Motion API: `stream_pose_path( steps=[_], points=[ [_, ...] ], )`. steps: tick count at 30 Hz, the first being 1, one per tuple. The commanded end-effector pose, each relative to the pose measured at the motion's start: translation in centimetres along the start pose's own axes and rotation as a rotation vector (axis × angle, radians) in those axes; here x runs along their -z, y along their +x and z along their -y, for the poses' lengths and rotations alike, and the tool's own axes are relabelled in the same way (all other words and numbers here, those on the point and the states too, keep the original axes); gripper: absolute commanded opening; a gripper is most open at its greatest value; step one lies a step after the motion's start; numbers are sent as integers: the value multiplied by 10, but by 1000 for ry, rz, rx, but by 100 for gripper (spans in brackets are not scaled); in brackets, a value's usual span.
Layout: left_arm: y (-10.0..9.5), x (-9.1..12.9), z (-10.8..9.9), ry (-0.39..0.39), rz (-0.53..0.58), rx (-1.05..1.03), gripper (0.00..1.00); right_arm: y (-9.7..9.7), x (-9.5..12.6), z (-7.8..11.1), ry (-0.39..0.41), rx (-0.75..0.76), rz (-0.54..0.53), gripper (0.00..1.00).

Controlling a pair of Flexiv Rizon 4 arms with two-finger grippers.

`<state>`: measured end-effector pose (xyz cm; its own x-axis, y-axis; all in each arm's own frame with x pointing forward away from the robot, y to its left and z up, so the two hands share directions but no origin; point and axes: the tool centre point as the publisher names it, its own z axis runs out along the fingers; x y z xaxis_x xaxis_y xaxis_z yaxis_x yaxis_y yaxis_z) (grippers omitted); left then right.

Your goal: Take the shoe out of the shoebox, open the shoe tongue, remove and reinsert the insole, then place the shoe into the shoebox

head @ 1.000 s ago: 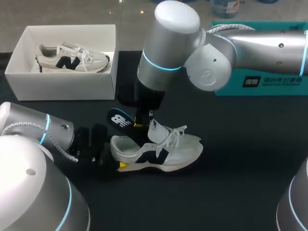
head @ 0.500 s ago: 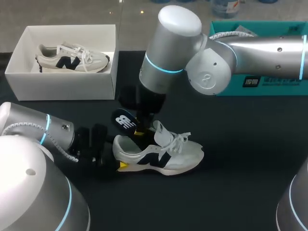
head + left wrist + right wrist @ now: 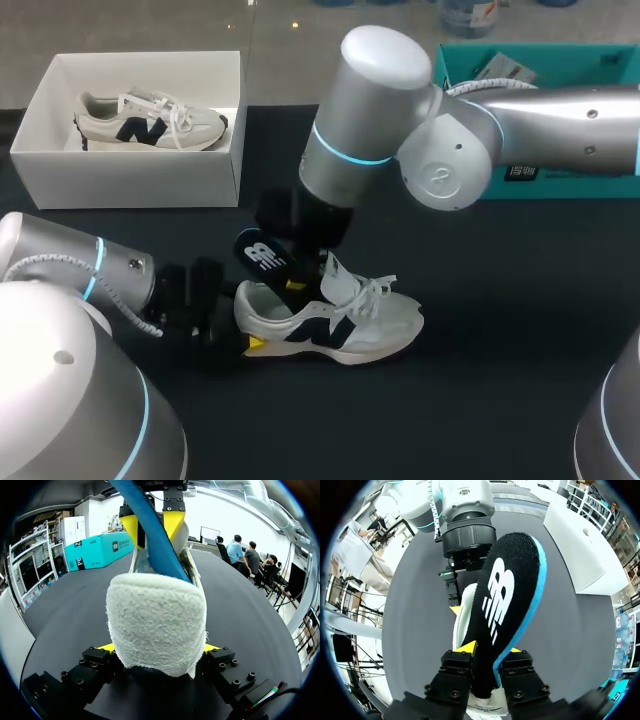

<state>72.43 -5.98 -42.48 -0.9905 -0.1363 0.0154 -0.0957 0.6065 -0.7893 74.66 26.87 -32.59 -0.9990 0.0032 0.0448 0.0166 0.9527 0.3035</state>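
1. The insole step is in hand. The right pincer (image 3: 491, 649) is pinching the insole (image 3: 506, 595) low down, from both faces. The insole stands slanted above the shoe's mouth with most of its length clear. Its lower end is at the mouth, but how deep it sits I cannot tell.
2. The shoe (image 3: 335, 322) stands upright on the table (image 3: 500, 390), in front of the shoebox (image 3: 130, 175) and wholly outside it. The left pincer (image 3: 157, 650) is pinching the heel, one tip on each side, which I judge holds the shoe steady. The tongue (image 3: 335, 277) is lifted.
3. This moment alone does not show whether the insole is coming out or going back in.
   - If it is coming out, the next move needs a pull along the insole's own slant until the lower end clears the collar.
   - If it is going back in, the toe end must be fed forward under the tongue and then pressed flat. The heel grip has to hold against that push.
4. The shoebox is open at the far left of the table. It holds a second shoe (image 3: 150, 120) lying toward the far wall, with bare floor nearer the front — room, I judge, for its mate.
5. A teal box (image 3: 590, 185) sits at the far right behind the right arm. Something pale shows inside it, too hidden to name.
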Motion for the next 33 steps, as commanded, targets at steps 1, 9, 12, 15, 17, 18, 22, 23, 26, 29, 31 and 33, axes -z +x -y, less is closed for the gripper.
stream_pose_path(
  steps=[1, 9, 12, 15, 17, 18, 22, 23, 26, 29, 31, 33],
  points=[
    [1, -1, -1, -2, 2, 0, 0, 0, 2, 0, 1, -3, 5, 0],
    [1, -1, -1, -2, 2, 0, 0, -14, 7, -17, -5, 54, 12, 0],
    [1, -1, -1, -2, 2, 0, 0, -21, 6, -24, -20, 83, 5, 0],
    [1, -1, -1, -2, 2, 0, 0, -26, 1, -31, -28, 112, -10, 0],
    [1, -1, -1, -2, 2, 0, 0, -27, -2, -35, -32, 125, -19, 0],
    [1, -1, -1, -2, 2, 0, 0, -27, -4, -35, -33, 126, -22, 0],
    [1, -1, -1, -2, 2, 0, 0, -25, -8, -31, -50, 121, -31, 25],
    [1, -1, -1, -2, 2, 0, 0, -24, -8, -30, -51, 120, -32, 27],
    [1, -1, -1, -2, 2, 0, 0, -20, -7, -28, -58, 112, -31, 27],
    [1, -1, -1, -2, 2, 0, 0, -15, -6, -25, -108, 102, -23, 27],
    [1, -1, -1, -2, 2, 0, 0, -13, -6, -24, -139, 97, -18, 26],
    [1, -1, -1, -2, 2, 0, 0, -13, -6, -22, -154, 88, -17, 25]
  ],
)
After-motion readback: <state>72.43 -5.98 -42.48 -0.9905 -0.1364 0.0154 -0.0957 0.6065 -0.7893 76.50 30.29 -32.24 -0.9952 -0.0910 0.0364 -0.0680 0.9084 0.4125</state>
